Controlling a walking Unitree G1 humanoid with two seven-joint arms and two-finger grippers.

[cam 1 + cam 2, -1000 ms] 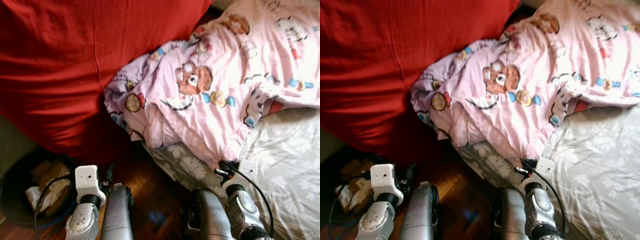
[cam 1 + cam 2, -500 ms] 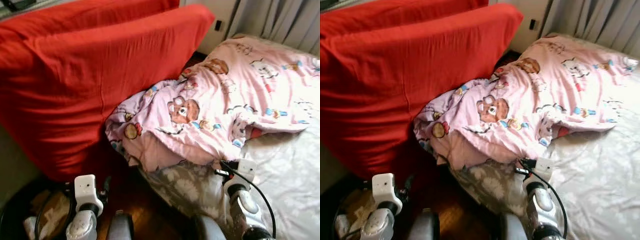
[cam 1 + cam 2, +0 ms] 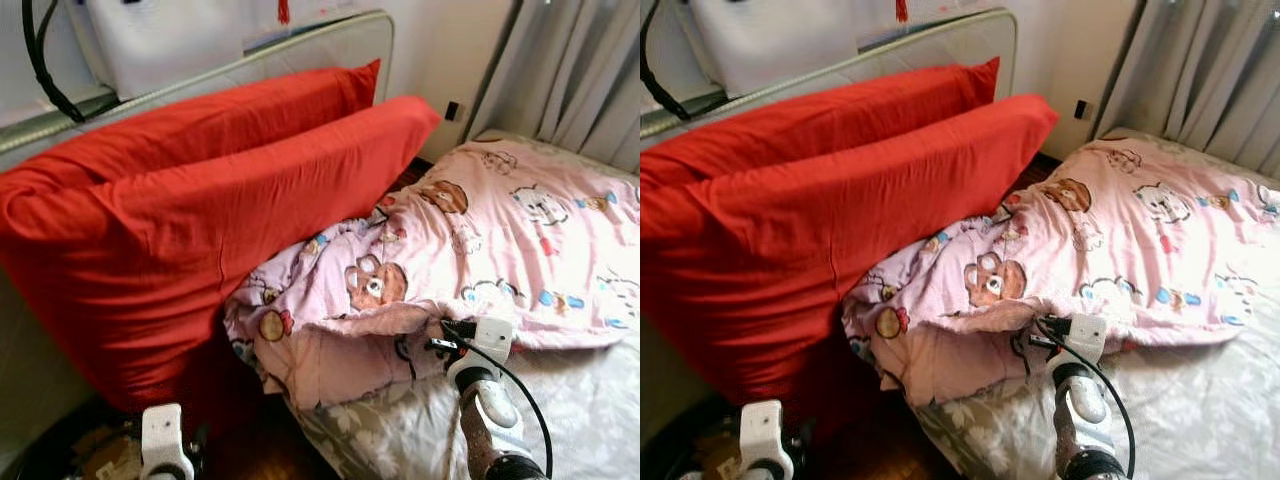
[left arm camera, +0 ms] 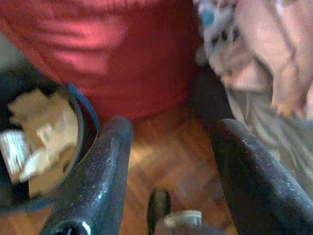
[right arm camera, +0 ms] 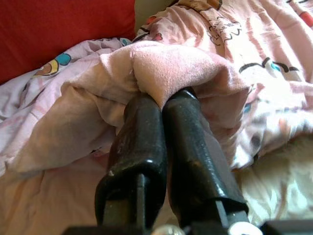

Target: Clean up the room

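The right claw (image 5: 161, 105) is pressed together on a fold of the pink cartoon-print blanket (image 3: 480, 240), its fingertips buried under the cloth at the blanket's near edge, which lies bunched on the bed's grey floral sheet (image 3: 580, 400) beside two red pillows (image 3: 200, 210). The left claw (image 4: 168, 142) hangs spread over the wooden floor (image 4: 166, 152) between a dark waste bin (image 4: 80, 132), cut off at the frame, and the bed's side.

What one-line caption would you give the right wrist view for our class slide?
Right gripper pinching a fold of the pink cartoon-print blanket beside a red pillow.
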